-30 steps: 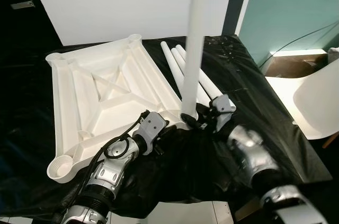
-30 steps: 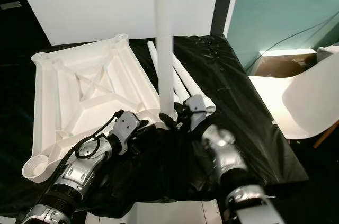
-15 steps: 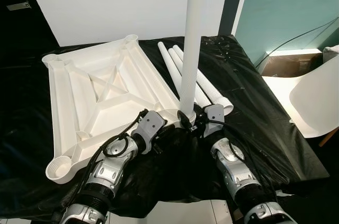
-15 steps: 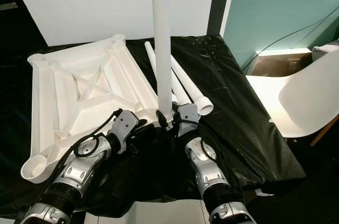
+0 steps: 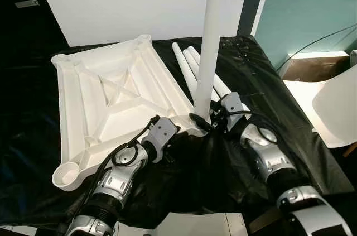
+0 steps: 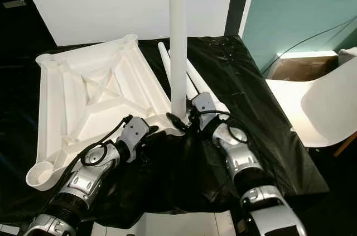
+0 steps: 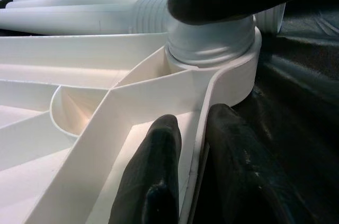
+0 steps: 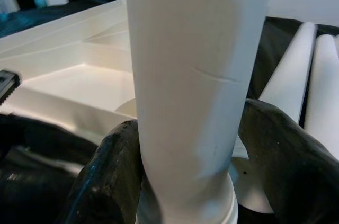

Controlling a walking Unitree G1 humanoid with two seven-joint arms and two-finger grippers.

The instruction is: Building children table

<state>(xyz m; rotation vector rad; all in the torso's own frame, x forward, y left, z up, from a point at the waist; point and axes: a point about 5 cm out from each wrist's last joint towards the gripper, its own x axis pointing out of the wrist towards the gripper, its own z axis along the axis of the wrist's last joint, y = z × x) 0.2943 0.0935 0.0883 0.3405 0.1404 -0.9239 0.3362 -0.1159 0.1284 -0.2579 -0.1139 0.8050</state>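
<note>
The white plastic children's tabletop (image 5: 111, 102) lies upside down on the worktop covered in black plastic sheeting (image 5: 268, 96), its ribbed underside and corner sockets facing up so that legs can be fitted from above. One long white plastic leg (image 5: 211, 41) stands upright in the near corner socket (image 7: 233, 70), the corner closest to the robot's right side.

The right gripper (image 8: 196, 166) clasps the foot of this leg, one black finger on each side of the tube, probably to turn it home on its thread while keeping it vertical. The left gripper (image 7: 193, 150) pinches the rim wall of the tabletop just beside that socket, one finger inside the rim and one outside; this likely steadies the tabletop against the twisting.

Three more white legs (image 5: 189, 68) lie side by side on the sheeting just beyond the socket, near enough for the remaining corners.
</note>
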